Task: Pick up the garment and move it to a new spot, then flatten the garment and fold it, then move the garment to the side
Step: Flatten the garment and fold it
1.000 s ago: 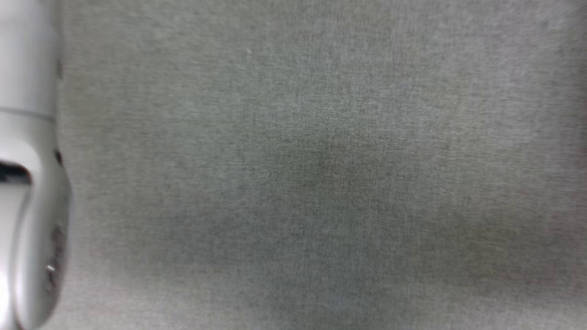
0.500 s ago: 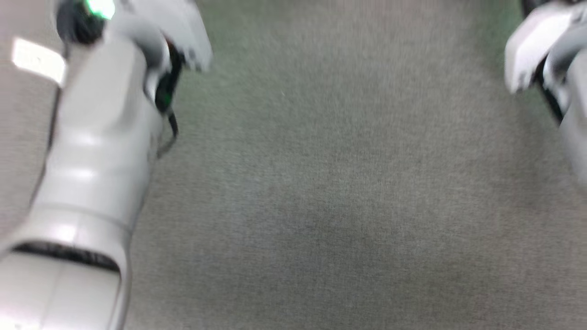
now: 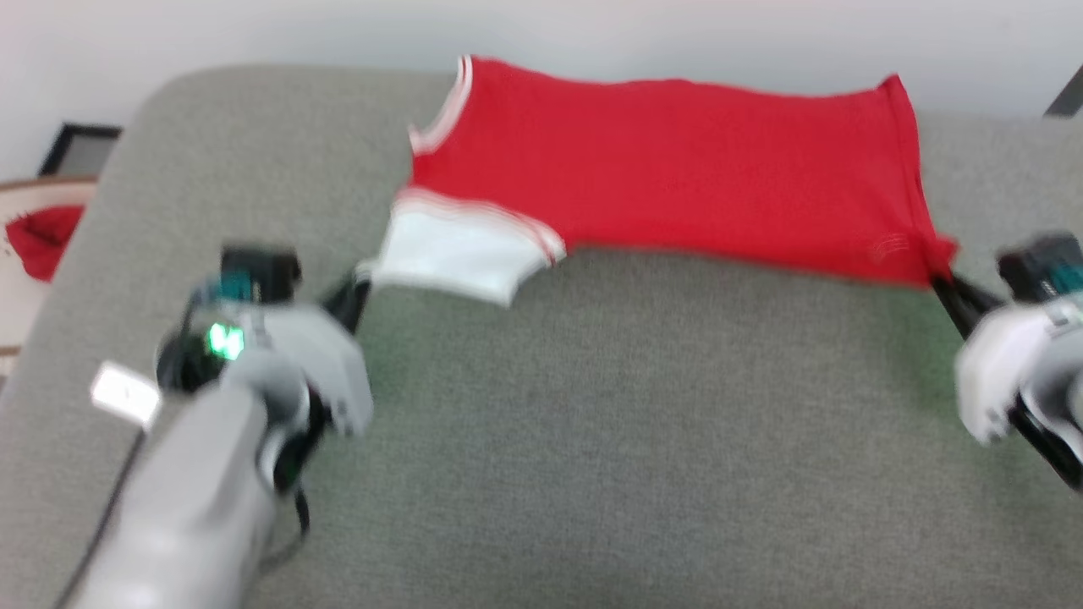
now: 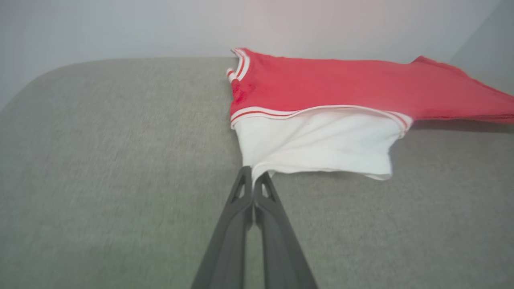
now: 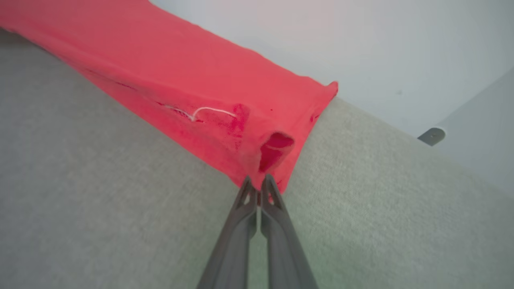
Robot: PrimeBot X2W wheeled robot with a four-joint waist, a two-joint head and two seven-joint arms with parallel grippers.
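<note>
1. Garment (image 3: 677, 178) lies spread across the far cushion (image 3: 592, 440), toward 12 o'clock, long axis running 9 to 3.
2. Left claw (image 4: 252, 176) is clamped on its white sleeve (image 4: 317, 146), at the 9 end.
3. Right claw (image 5: 257, 184) is clamped on the hem corner (image 5: 277, 150), at the 3 end.

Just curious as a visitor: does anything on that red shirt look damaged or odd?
Yes, slightly: near the corner of the garment pinched by the right gripper, a loose white thread curls out of the red fabric. Whether it marks a tear or a seam is unclear.
</note>
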